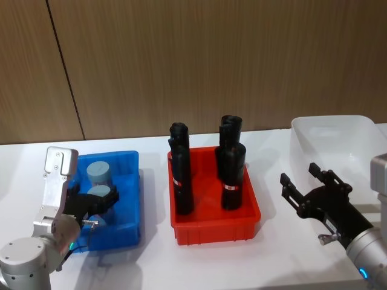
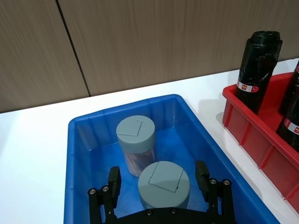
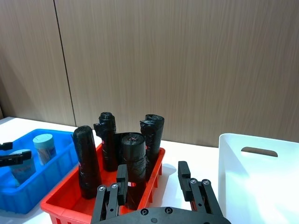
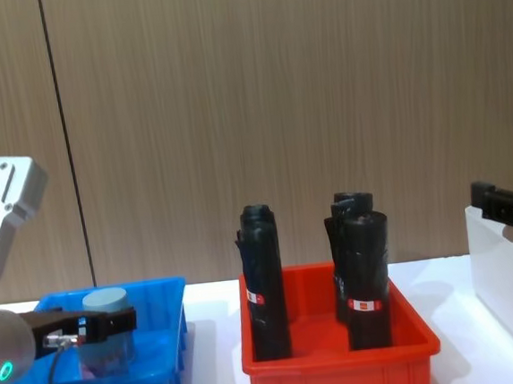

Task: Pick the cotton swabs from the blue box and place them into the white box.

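The blue box point(image 1: 130, 208) stands at the left of the white table with two cotton swabs jars upright in it. My left gripper point(image 1: 98, 199) is lowered into the box, open, its fingers point(image 2: 114, 179) either side of the nearer jar point(image 2: 163, 183) with a gap on each side. The farther jar point(image 2: 136, 135) stands free behind it. Low over the table at the right, my right gripper point(image 1: 299, 175) hovers open and empty, just in front of the white box point(image 1: 302, 145), which has an oblong handle cut-out point(image 3: 258, 151).
A red bin point(image 1: 214, 232) with several tall black rolls point(image 1: 181, 181) sits in the middle, between the two boxes. A wooden wall runs along the back of the table. Bare table lies in front of the red bin and around the right gripper.
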You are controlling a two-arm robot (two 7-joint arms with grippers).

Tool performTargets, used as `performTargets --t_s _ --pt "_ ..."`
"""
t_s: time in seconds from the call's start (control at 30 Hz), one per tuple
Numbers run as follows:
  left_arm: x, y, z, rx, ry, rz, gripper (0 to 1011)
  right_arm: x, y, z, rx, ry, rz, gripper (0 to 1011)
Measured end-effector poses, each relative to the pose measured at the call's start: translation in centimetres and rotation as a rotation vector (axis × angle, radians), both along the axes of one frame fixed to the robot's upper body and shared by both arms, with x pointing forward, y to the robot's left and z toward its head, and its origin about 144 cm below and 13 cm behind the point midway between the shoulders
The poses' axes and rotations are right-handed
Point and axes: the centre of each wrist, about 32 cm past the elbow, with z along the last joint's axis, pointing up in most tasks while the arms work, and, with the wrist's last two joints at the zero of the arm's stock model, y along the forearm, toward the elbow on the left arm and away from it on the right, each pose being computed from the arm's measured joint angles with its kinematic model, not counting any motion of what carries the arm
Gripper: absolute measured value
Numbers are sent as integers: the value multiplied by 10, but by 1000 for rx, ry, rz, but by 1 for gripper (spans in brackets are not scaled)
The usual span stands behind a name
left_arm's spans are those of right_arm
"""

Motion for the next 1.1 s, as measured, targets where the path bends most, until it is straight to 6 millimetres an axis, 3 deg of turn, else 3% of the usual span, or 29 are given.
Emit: performTargets --t_s 0.47,0.63,0.87,1.1 --pt "8 6 -11 -12 7 -50 994 0 0 0 0 0 0 668" --pt "9 7 -13 -19 10 -58 904 0 0 0 0 0 0 668" --pt "9 8 -15 -43 8 -57 679 0 0 0 0 0 0 668" --pt "7 7 -11 -39 -9 -57 670 0 0 0 0 0 0 668"
